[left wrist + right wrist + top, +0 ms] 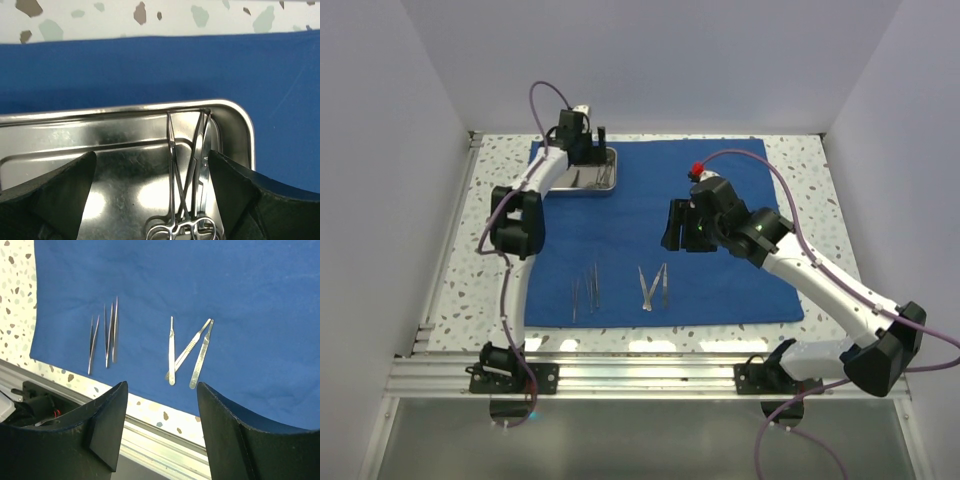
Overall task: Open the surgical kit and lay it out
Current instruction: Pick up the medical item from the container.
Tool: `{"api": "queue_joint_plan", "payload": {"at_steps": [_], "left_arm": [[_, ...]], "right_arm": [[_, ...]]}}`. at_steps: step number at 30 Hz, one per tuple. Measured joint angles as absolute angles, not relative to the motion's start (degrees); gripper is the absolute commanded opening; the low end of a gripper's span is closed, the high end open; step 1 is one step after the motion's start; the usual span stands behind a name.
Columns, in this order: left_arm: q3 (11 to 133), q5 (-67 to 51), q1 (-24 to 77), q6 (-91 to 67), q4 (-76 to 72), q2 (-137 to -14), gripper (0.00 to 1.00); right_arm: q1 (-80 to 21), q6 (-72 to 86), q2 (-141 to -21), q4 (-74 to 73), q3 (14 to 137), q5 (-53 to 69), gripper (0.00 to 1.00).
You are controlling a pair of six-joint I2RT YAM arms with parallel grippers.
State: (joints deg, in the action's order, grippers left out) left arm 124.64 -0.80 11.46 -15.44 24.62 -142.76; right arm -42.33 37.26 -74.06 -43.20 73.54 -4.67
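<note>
Desk (455, 270): the speckled top is carrying the whole kit, with bare margins showing to the left and along the near edge
Blue cloth (740, 290): it is lying opened out flat as one big sheet, covering most of the desk
Left pincer (588, 150): it is hanging over the far left corner of the cloth, right above the tray, with its jaws spread wide and nothing between them
Steel tray (235, 125): it is sitting on the cloth at that far left corner, shiny and shallow
Ring-handled instruments (174, 165): a couple of scissor-like steel pieces are lying together inside the tray against its right wall, crossing each other
Tweezers (105, 335): several thin pairs are lying side by side on the cloth near its front edge, left of centre
Flat steel handles (187, 350): three are lying just right of the tweezers, two of them touching at the tips
Right pincer (160, 387): it is hovering above the middle of the cloth, jaws parted and gripping nothing
</note>
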Motion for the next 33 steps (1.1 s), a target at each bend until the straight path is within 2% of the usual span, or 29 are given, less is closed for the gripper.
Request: {"api": "queue_joint_plan", "payload": {"at_steps": [10, 13, 16, 17, 20, 25, 26, 27, 33], "left_arm": [[125.78, 0.8, 11.25, -13.23, 21.23, -146.19, 0.93], [125.82, 2.57, 12.16, -11.79, 20.86, -146.43, 0.88], [125.82, 4.69, 13.26, -10.92, 20.82, -146.61, 0.7], [125.8, 5.1, 13.54, -10.76, 20.82, -146.63, 0.57], [125.71, 5.85, 14.06, -10.39, 20.62, -146.63, 0.38], [124.42, 6.28, 14.35, -10.31, 18.37, -146.63, 0.15], [124.18, 6.57, 14.35, -10.26, 18.06, -146.61, 0.05], [124.11, 6.68, 14.33, -10.31, 17.87, -146.58, 0.0], [123.96, 6.87, 14.33, -9.96, 17.56, -146.58, 0.0]], "right_arm": [[-42.3, 37.65, -76.86, -43.53, 73.84, -5.04, 0.59], [-42.19, 37.5, -77.67, -43.79, 73.91, -5.04, 0.58], [-41.93, 37.47, -77.71, -43.83, 73.91, -5.02, 0.57], [-41.87, 37.45, -77.71, -43.88, 73.91, -5.04, 0.57], [-41.52, 37.43, -77.62, -43.9, 73.91, -5.04, 0.57], [-41.04, 37.3, -77.6, -43.92, 73.89, -5.04, 0.56], [-40.93, 37.26, -77.6, -43.92, 73.89, -5.04, 0.56], [-40.84, 37.23, -77.6, -43.92, 73.89, -5.04, 0.55], [-40.69, 37.01, -77.49, -43.92, 73.8, -5.02, 0.54]]}}
